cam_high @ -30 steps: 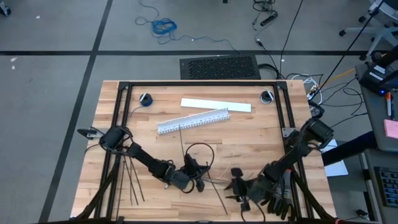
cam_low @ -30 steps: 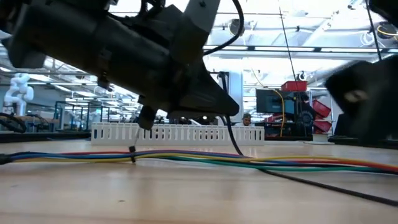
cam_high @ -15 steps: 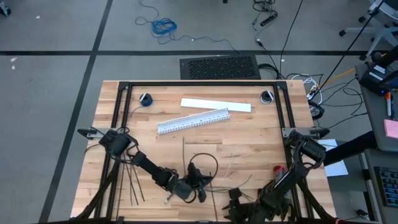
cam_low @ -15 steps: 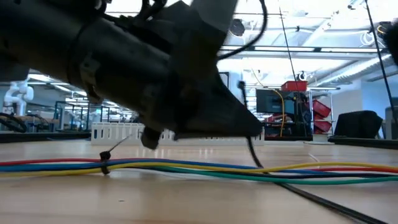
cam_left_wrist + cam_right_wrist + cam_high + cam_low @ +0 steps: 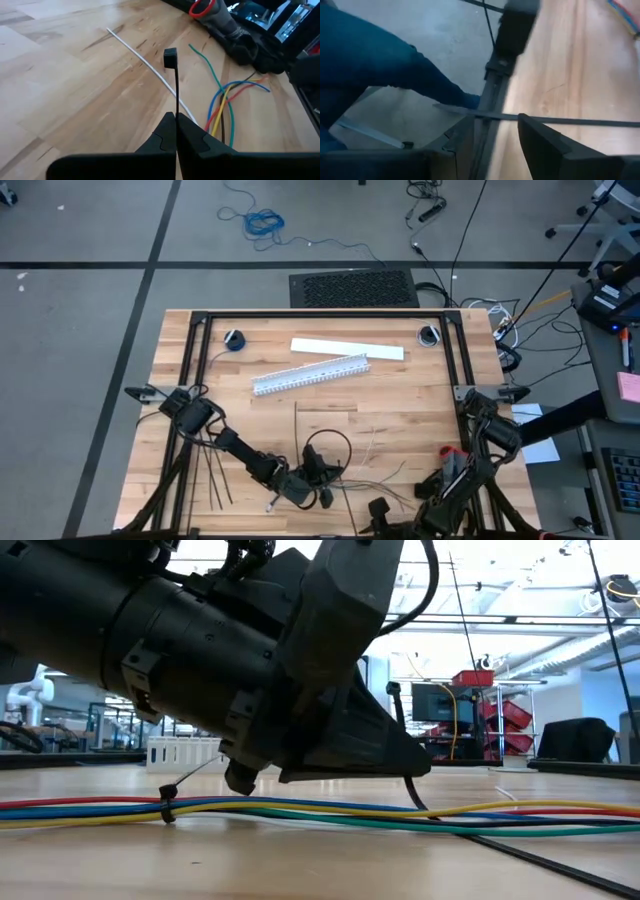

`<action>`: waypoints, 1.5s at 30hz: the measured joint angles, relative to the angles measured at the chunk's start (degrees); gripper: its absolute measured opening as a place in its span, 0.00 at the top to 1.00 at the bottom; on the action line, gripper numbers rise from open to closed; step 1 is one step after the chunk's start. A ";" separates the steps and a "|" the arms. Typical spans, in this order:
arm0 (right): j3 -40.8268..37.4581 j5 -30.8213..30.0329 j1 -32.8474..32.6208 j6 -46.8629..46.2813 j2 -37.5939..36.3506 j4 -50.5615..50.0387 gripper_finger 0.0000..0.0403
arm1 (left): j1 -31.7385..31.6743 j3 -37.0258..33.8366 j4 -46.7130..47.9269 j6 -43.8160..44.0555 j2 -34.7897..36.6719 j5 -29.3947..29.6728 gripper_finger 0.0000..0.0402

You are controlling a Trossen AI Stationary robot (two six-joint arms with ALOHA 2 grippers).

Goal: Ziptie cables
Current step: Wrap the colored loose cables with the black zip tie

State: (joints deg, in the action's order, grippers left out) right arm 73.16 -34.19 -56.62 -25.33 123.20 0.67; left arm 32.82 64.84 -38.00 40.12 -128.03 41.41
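R arm pulled back, ziptie point(image 5: 170, 57) pinched btwn L fingers point(image 5: 162, 137)

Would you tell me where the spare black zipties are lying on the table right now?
In the high view the spare zipties lie fanned out near the table's front left corner, beside the left arm's base and apart from the cables.

2 dark arms point(image 5: 240, 452) — black casings, looping black leads
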 joint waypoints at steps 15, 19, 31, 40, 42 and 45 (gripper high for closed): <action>0.40 -0.54 -0.50 9.29 3.10 3.86 0.64 | -0.33 0.00 -0.05 -0.11 0.00 -1.92 1.00; 0.29 -1.34 -0.47 12.63 4.43 8.20 0.64 | -0.33 0.00 -0.09 -0.11 0.00 -1.92 1.00; 0.29 -5.15 0.83 18.11 4.95 14.19 0.64 | -0.33 0.00 -0.07 -0.33 0.00 -2.18 1.00; 0.29 -3.28 2.07 19.02 5.32 15.25 0.64 | -0.55 0.00 -0.07 -0.39 0.00 -2.18 1.00; 0.27 -3.09 2.36 18.95 5.50 15.75 0.64 | -0.55 0.00 -0.07 -0.37 0.00 -2.18 1.00; 0.27 -3.00 2.76 18.98 5.52 15.87 0.64 | -0.55 -0.01 -0.07 -0.39 0.00 -2.16 1.00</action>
State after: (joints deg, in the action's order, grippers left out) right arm 73.43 -37.19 -53.86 -6.35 128.73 16.54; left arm 32.27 64.83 -38.06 39.72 -128.03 39.24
